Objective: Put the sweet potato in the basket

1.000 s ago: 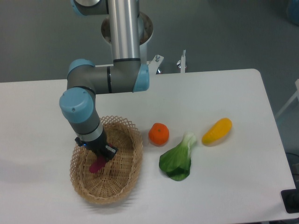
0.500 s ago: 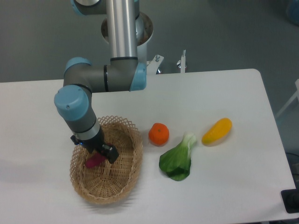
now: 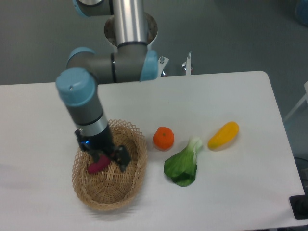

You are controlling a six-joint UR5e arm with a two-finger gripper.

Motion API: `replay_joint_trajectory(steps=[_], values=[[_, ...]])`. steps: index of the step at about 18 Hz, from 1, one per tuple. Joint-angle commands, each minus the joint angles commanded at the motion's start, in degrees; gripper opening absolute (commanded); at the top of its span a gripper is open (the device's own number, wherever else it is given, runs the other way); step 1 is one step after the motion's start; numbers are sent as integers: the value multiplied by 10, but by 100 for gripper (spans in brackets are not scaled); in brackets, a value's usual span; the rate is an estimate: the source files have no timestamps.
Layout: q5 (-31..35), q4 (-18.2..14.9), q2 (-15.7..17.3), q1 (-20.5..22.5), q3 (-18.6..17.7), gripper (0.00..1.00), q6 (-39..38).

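Note:
The magenta sweet potato (image 3: 96, 165) lies inside the tan wicker basket (image 3: 109, 201), on its left half. My gripper (image 3: 113, 160) hangs above the basket's middle, open, with nothing between its fingers. One dark finger (image 3: 123, 159) stands out to the right. The other finger is close to the sweet potato's back edge; I cannot tell whether it touches it. The arm's wrist hides the back part of the basket.
A round orange fruit (image 3: 163, 138) sits just right of the basket. A green leafy vegetable (image 3: 183, 166) lies in front of it, and a yellow-orange oblong vegetable (image 3: 223, 135) further right. The table's front edge runs close below the basket.
A second ago the sweet potato hung tilted in the gripper; now it rests flat in the basket. The gripper has let go, turned, and risen toward the camera.

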Motion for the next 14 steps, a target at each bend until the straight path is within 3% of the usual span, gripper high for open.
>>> replay_joint_trajectory(steps=[4,10,14], values=[[-7,-72,47,66,1,100,106],[-70,-165,110,166,-1,100,278],[-105,-181,134,219,-9,100,364]])
